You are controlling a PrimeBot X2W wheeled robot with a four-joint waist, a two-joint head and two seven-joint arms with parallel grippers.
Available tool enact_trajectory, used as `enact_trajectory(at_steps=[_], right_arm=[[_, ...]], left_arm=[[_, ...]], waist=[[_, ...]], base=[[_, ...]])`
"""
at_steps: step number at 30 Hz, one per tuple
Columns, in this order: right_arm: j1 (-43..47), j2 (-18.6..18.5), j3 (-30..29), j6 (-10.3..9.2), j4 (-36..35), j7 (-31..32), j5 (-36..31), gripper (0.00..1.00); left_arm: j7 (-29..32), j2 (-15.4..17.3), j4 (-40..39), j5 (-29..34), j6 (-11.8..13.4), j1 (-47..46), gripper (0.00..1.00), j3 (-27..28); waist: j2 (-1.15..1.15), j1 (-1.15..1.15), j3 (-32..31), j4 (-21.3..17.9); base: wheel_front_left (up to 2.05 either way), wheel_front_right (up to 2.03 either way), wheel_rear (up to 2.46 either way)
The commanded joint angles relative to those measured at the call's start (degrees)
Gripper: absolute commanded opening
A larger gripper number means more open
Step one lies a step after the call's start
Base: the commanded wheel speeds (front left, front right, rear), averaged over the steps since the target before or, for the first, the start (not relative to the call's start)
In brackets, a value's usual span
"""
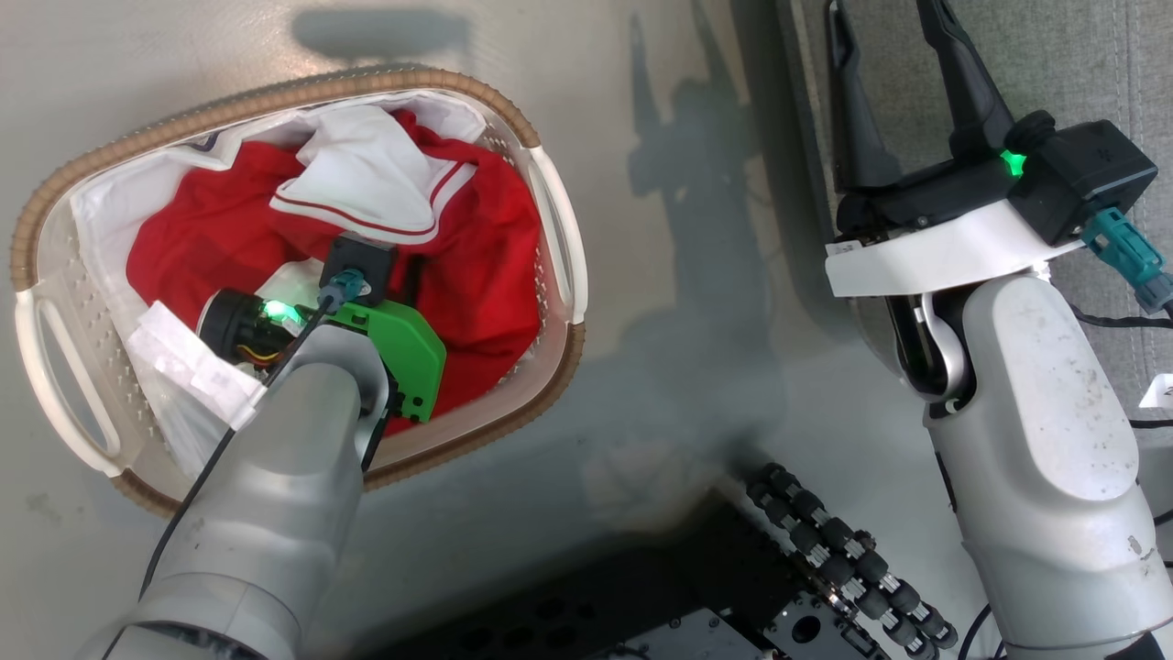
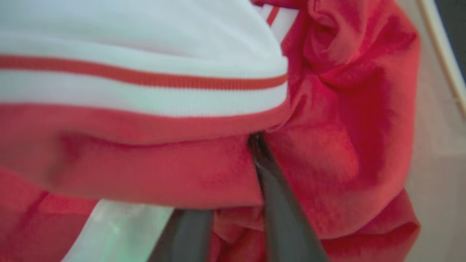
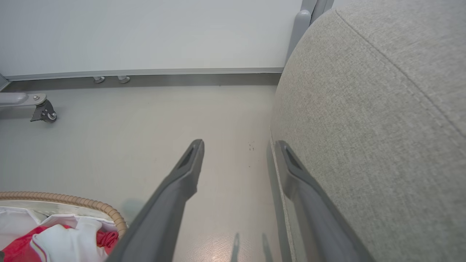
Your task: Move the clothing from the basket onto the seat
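Note:
The basket stands on the floor at the left, holding red clothing with a white, red-striped piece on top. My left arm reaches down into it. In the left wrist view, my left gripper has closed in on a fold of the red clothing just under the white striped trim; one finger shows, while fabric covers the other. My right gripper hangs open with nothing in it beside the front edge of the grey seat.
A white liner lines the basket. Bare grey floor separates basket and seat. My dark base with a black roller wheel sits at the bottom. A caster leg and a wall lie beyond; the basket rim is at the lower left.

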Motion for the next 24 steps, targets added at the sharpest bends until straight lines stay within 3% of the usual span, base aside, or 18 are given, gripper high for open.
enact_trajectory(at_steps=[1,13,24], right_arm=[[0.17,-0.13,0.17,-0.06,0.14,-0.27,0.54,1.00],[-0.56,-0.15,1.64,-0.06,1.82,-0.27,1.14,1.00],[2.38,-0.17,1.03,-0.06,3.91,-0.27,-0.80,1.00]], left_arm=[[0.10,0.44,0.15,-1.10,-0.19,-0.88,0.00,-0.60],[0.01,1.96,-2.64,-6.53,-0.16,1.68,0.00,-4.99],[-0.01,2.55,-8.86,-7.53,-0.16,6.34,0.00,-4.79]], waist=[[0.00,0.00,-0.10,-0.04],[0.00,0.00,-4.14,-0.27],[0.00,0.00,-12.14,3.37]], base=[[0.00,0.00,0.00],[0.00,0.00,0.00],[0.00,0.00,0.00]])
